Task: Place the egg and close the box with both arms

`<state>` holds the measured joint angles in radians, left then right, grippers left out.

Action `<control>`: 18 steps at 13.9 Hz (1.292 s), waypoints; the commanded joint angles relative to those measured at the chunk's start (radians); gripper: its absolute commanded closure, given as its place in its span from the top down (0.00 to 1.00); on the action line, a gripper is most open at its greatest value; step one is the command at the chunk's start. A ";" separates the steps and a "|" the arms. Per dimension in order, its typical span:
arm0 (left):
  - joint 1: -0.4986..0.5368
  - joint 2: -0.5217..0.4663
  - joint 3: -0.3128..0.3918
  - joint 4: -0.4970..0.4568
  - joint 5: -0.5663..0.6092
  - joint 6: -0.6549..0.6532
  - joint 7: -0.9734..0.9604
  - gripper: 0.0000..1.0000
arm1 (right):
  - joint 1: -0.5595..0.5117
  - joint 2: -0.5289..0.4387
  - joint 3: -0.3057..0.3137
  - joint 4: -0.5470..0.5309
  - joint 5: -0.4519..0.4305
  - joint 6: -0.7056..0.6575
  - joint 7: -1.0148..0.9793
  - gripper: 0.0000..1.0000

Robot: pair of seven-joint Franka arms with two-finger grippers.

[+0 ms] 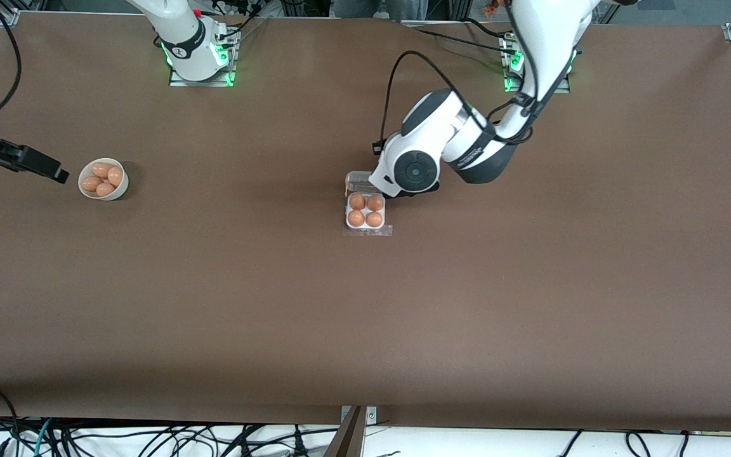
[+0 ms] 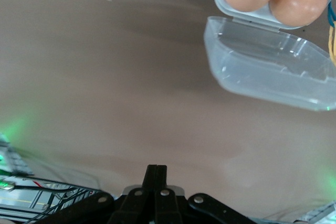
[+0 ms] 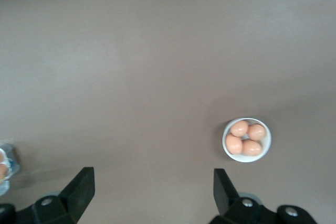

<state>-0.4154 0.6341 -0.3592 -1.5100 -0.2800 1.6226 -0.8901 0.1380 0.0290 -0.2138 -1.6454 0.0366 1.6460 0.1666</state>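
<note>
**A:** What do you have in front of you, biggest thing first?

**B:** You have the brown table [image 1: 365, 317] filling the front view. Your left arm [image 1: 467, 136] comes down from the upper right of the frame and bends toward the centre, its wrist sitting over the box's lid.

**A:** And its gripper?

**B:** Your left gripper [image 2: 156, 174] shows at the bottom of the left wrist view, jaws pressed together with nothing between them, above bare table just beside the clear lid [image 2: 268, 72].

**A:** The other arm?

**B:** Your right arm is moving. The right gripper [image 1: 29, 162] hangs at the left edge of the front view, jaws wide apart and empty, near the bowl [image 1: 118, 190].

**A:** Where is the box?

**B:** The box [image 1: 365, 211] sits at the centre of the front view, lid tipped open. All four cells hold an egg; the egg [image 1: 374, 219] nearest the camera lies in the lower right cell. Four more eggs [image 3: 245, 137] lie in the bowl.
</note>
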 commanded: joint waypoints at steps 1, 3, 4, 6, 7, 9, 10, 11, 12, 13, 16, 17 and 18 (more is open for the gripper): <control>-0.020 0.042 0.005 0.031 -0.016 0.011 -0.020 0.03 | -0.063 -0.056 0.132 -0.050 -0.064 0.005 0.010 1.00; -0.040 0.055 0.008 0.030 -0.012 0.039 -0.020 0.03 | -0.086 -0.069 0.180 -0.045 -0.080 0.003 0.005 1.00; -0.042 0.059 0.008 0.031 -0.010 0.058 -0.020 0.03 | -0.103 -0.070 0.203 -0.045 -0.080 0.003 0.004 1.00; -0.046 0.061 0.008 0.030 -0.010 0.115 -0.021 0.02 | -0.121 -0.070 0.247 -0.037 -0.078 0.021 0.010 1.00; -0.055 0.061 0.011 0.031 -0.008 0.152 -0.030 0.02 | -0.121 -0.072 0.248 -0.037 -0.064 0.047 0.011 1.00; -0.062 0.062 0.014 0.030 -0.004 0.221 -0.044 0.02 | -0.121 -0.067 0.248 -0.039 -0.061 0.089 0.011 1.00; -0.063 0.062 0.016 0.030 -0.002 0.241 -0.044 0.02 | -0.121 -0.061 0.248 -0.039 -0.061 0.104 0.011 1.00; -0.063 0.064 0.023 0.031 0.002 0.256 -0.044 0.02 | -0.121 -0.058 0.245 -0.039 -0.061 0.110 0.013 1.00; -0.060 0.062 0.035 0.039 0.028 0.281 -0.044 0.02 | -0.123 -0.057 0.244 -0.037 -0.061 0.110 0.013 1.00; -0.062 0.067 0.049 0.075 0.054 0.301 -0.044 0.02 | -0.124 -0.057 0.243 -0.036 -0.061 0.109 0.010 1.00; -0.054 0.073 0.113 0.175 0.100 0.303 -0.030 0.04 | -0.147 -0.057 0.240 -0.021 -0.060 0.088 0.001 1.00; -0.052 0.075 0.150 0.215 0.113 0.301 -0.026 0.06 | -0.147 -0.057 0.240 -0.017 -0.058 0.078 0.001 1.00; -0.045 0.064 0.157 0.237 0.119 0.284 -0.020 0.06 | -0.146 -0.055 0.240 -0.017 -0.055 0.078 0.004 1.00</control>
<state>-0.4603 0.6884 -0.2358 -1.3594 -0.1916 1.9389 -0.9164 0.0090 -0.0176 0.0129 -1.6674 -0.0265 1.7397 0.1735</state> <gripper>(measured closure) 0.960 0.000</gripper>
